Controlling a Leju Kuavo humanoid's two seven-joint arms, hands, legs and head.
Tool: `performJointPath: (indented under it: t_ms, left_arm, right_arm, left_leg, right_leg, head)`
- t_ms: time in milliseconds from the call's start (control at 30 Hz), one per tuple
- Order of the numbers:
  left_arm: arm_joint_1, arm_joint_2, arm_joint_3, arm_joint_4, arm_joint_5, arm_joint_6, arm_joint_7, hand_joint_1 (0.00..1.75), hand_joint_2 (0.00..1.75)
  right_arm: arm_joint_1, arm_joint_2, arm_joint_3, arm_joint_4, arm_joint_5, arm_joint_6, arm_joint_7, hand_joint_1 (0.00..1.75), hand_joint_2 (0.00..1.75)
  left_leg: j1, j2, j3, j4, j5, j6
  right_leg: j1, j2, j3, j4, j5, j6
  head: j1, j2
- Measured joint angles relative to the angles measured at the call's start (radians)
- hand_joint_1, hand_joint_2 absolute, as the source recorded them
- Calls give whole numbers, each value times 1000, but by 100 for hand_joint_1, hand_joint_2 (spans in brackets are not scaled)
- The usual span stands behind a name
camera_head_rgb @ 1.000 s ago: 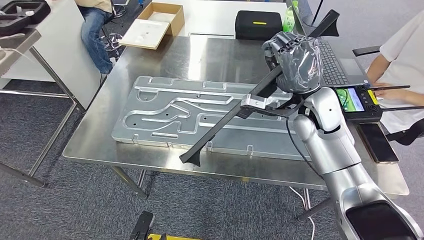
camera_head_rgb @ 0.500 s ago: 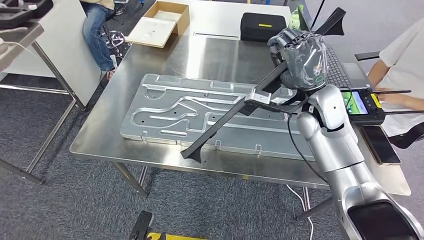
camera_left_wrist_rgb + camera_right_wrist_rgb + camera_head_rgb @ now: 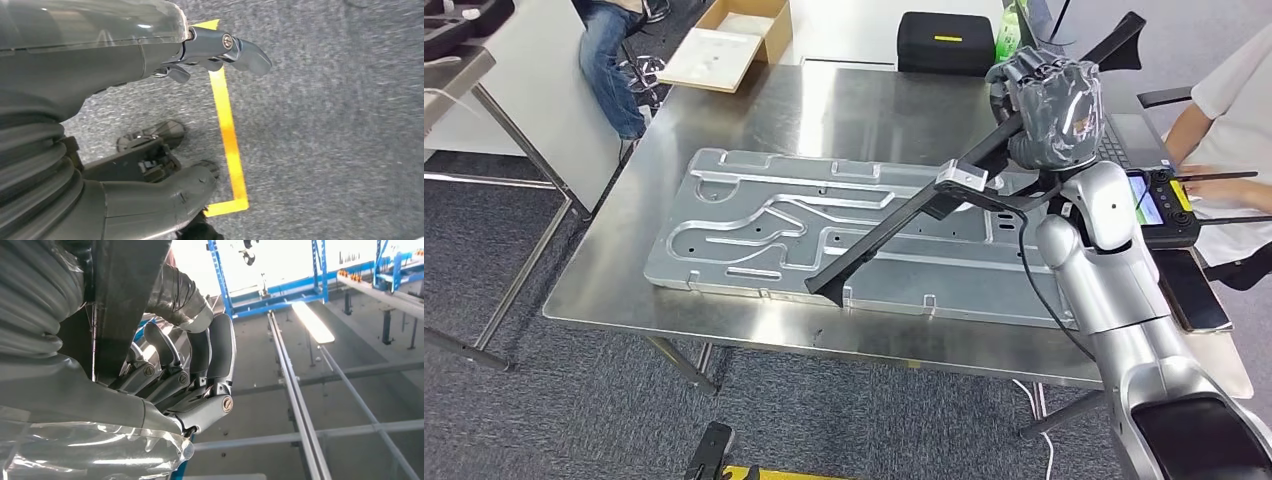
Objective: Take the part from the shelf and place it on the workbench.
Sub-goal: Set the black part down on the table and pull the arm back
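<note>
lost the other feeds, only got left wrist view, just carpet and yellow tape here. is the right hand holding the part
Observer: Yes. In the head view the right hand grips a long black part near its upper end.
Operator: is it on the bench yet
Observer: Its lower tip hangs over the grey metal plate lying on the steel workbench; I cannot tell if it touches.
Operator: grip look solid
Observer: In the right wrist view the fingers wrap round the black bar.
Operator: anyone close
Observer: A person's arm is at the bench's right end, beside a laptop.
</note>
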Motion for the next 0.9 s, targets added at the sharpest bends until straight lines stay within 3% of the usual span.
performJointPath:
  t_ms: [33, 133, 167, 200, 267, 333, 433, 500, 533, 600, 667, 700, 800, 833, 900]
  left_arm:
    - [0, 0, 0, 0, -3, 0, -2, 0, 175]
    - [1, 0, 0, 0, -10, -1, -7, 0, 175]
    - [1, 0, 0, 0, -11, -1, -7, 0, 175]
    - [2, 0, 0, 0, -12, -1, -7, 0, 175]
    - [2, 0, 0, 0, -10, -2, -9, 0, 175]
    - [0, 1, 0, 0, -4, -1, -8, 0, 175]
    - [-1, 1, 1, 0, -2, 5, -1, 0, 175]
    - [-2, 0, 2, 0, -2, 6, -1, 0, 175]
    - [-4, -1, 2, 0, -2, 5, -1, 0, 175]
    - [-5, -1, 3, 0, -2, 5, -1, 0, 175]
    - [-3, -1, 4, 0, -2, 4, -1, 0, 175]
    - [-3, -1, 5, 0, -2, 4, -2, 0, 175]
    - [-3, -2, 6, 0, -3, 3, -3, 0, 175]
    - [-4, -1, 7, 0, -3, 3, -3, 0, 175]
    - [-4, -1, 8, 0, -3, 3, -4, 0, 175]
  right_arm:
    - [-1, -1, -1, 2, 0, 0, 0, 175, 175]
    - [-3, -2, -3, 10, 0, -1, 0, 175, 175]
    - [-2, -2, -3, 12, 0, -1, -1, 175, 175]
    - [-1, -2, -3, 13, 0, -1, -2, 175, 175]
    - [-1, -2, -3, 13, 0, -2, -3, 175, 175]
    - [-3, -2, -3, 14, 0, -3, -3, 175, 175]
    - [-2, -1, -3, 18, 0, -2, -5, 175, 175]
    - [-6, -3, -3, 20, -8, 28, -6, 175, 175]
    - [-12, -5, -3, 23, -17, 54, -7, 175, 175]
    - [-26, -12, -3, 35, -39, 115, -8, 175, 175]
    - [-37, -16, -2, 55, -62, 170, -10, 175, 175]
    - [-44, -18, 0, 66, -75, 195, -11, 175, 175]
    - [-80, -25, 6, 97, -101, 237, -12, 175, 175]
    - [-92, -27, 8, 106, -105, 242, -12, 175, 175]
    - [-105, -30, 11, 119, -108, 246, -12, 175, 175]
  left_leg:
    - [0, 0, 0, 4, -5, -4]
    - [2, 1, -126, 236, -92, -23]
    - [3, 2, -167, 296, -100, -24]
    - [3, 2, -162, 268, -68, -20]
    - [0, 2, -112, 140, 16, -6]
    - [-5, 2, -68, 41, 56, 4]
    - [-6, 1, -55, 9, 53, 10]
    - [-2, 1, -47, -5, 57, 19]
    - [1, 0, -43, -11, 58, 24]
    - [0, 0, -40, -12, 55, 30]
    - [1, 0, -38, -9, 50, 32]
    - [1, -1, -36, -5, 45, 30]
    - [1, -2, -30, 12, 24, 21]
    - [0, -3, -31, 17, 18, 16]
    - [-3, -3, -34, 20, 13, 8]
  right_leg:
    - [-3, 0, 3, -2, -1, -4]
    - [-10, -1, 21, -8, -19, -25]
    - [-8, -1, 28, -7, -27, -29]
    - [-7, -1, 35, -7, -32, -29]
    - [-4, 0, 54, -6, -43, -25]
    - [-1, 0, 62, -4, -49, -19]
    - [1, 0, 60, -6, -51, -6]
    - [0, -1, 51, 16, -69, 3]
    - [-2, -1, 33, 54, -90, 7]
    - [-6, -2, -34, 178, -142, 15]
    - [-10, -2, -90, 261, -153, 21]
    - [-13, -2, -94, 253, -130, 23]
    - [-17, -2, -25, 83, -25, 24]
    - [-15, -2, -5, 41, -14, 21]
    - [-8, -2, 7, 18, -23, 13]
  head:
    - [0, 0]
    - [-1, 0]
    - [-1, 0]
    - [-1, 0]
    - [0, 0]
    - [0, 0]
    - [0, 0]
    - [1, 0]
    - [1, 0]
    - [2, 0]
    - [2, 0]
    - [2, 0]
    - [2, 0]
    - [2, 0]
    - [2, 0]
